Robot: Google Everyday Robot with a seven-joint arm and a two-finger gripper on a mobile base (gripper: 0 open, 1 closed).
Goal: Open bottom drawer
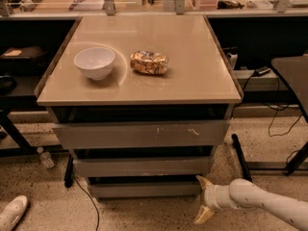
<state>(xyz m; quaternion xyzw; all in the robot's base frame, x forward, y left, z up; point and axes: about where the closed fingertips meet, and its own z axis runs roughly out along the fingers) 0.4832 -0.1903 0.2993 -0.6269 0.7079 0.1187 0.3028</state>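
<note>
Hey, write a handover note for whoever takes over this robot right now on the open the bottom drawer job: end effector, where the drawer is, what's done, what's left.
End effector: open, holding nothing, low near the floor at the right end of the bottom drawer. I cannot tell whether its upper finger touches the drawer front.
Bottom drawer: lowest of three, front set back under the middle drawer; it looks shut.
Done: the end effector is at drawer height.
Left: catch the drawer, probably at its right edge since no handle shows, and pull it out.
The bowl and the packet on the top are not involved.
</note>
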